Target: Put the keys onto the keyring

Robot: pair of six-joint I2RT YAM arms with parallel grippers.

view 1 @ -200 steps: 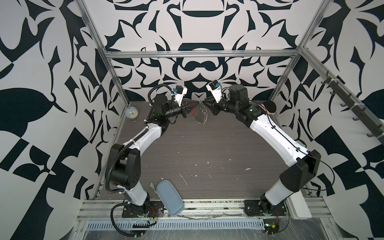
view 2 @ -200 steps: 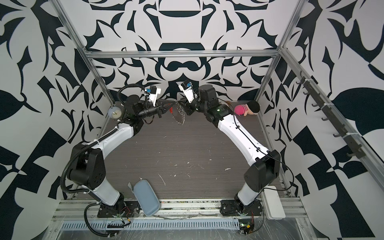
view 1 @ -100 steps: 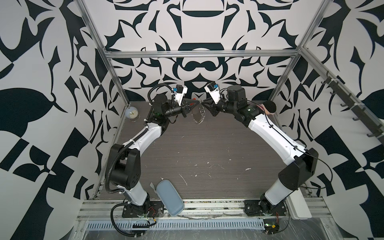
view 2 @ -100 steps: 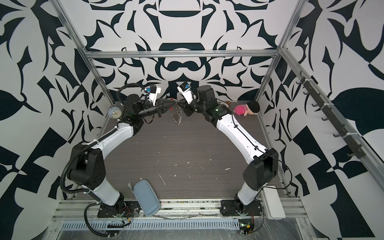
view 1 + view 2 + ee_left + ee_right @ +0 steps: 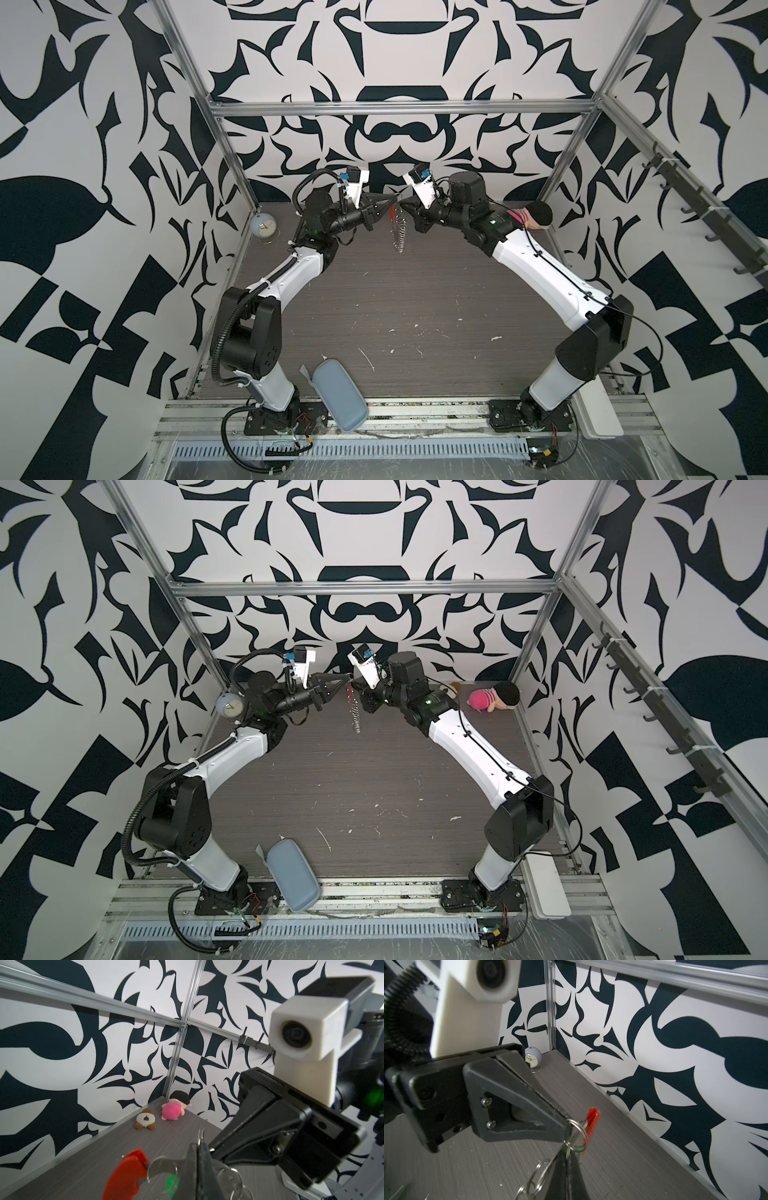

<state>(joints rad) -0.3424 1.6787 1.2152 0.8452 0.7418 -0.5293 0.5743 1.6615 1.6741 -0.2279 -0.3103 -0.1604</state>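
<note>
Front edge first: a blue-grey case [image 5: 340,395] lies across the near lip of the bench [image 5: 415,307], left of middle. A white pad [image 5: 600,409] sits off the right front corner. The middle of the bench is bare apart from white flecks [image 5: 494,338], so there's loads of room there.

The left arm [image 5: 291,274] and right arm [image 5: 540,270] arch up and meet nose to nose in the air over the far half. The left hand [image 5: 394,201] is pressed shut on the keyring [image 5: 400,232], which dangles straight down clear of the bench, red bar [image 5: 124,1176] near the top. The right hand [image 5: 405,203] is pressed together too, with the green tag of the keys [image 5: 576,1148] right at its tips. I can't tell if it's truly pinched.

Way back, a clock [image 5: 264,226] hugs the left corner. A pink plush toy [image 5: 492,698] and a small brown one [image 5: 455,686] are tucked into the right.
</note>
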